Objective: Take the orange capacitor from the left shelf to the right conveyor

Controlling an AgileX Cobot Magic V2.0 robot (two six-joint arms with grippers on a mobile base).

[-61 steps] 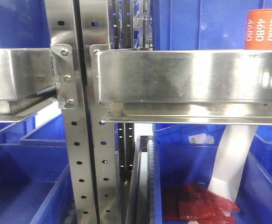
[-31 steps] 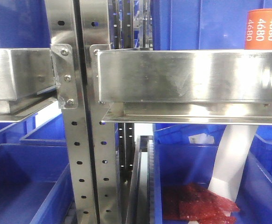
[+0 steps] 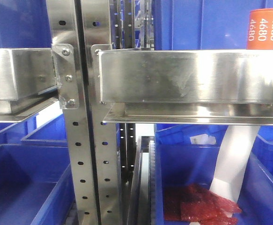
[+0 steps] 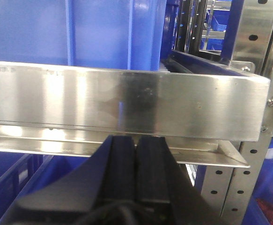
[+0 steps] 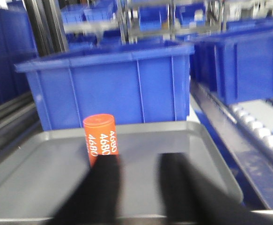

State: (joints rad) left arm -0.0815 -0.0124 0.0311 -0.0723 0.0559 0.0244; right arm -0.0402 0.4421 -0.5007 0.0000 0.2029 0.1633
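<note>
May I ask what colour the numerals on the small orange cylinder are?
White, on the orange capacitor; clearest in front-facing view.

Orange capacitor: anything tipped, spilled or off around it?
Nothing stands out. The orange capacitor stands upright on the grey tray, before the blue bin; the open right end effector hangs near it.

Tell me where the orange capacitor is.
The orange capacitor stands upright on the grey tray before a blue bin; front view, top right, above the steel rail.

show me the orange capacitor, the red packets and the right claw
orange capacitor [image 5: 99, 136], right wrist view, its printed side
red packets [image 3: 199, 206], front view, the top packet
right claw [image 5: 139, 161], right wrist view, midway between fingertips
</note>
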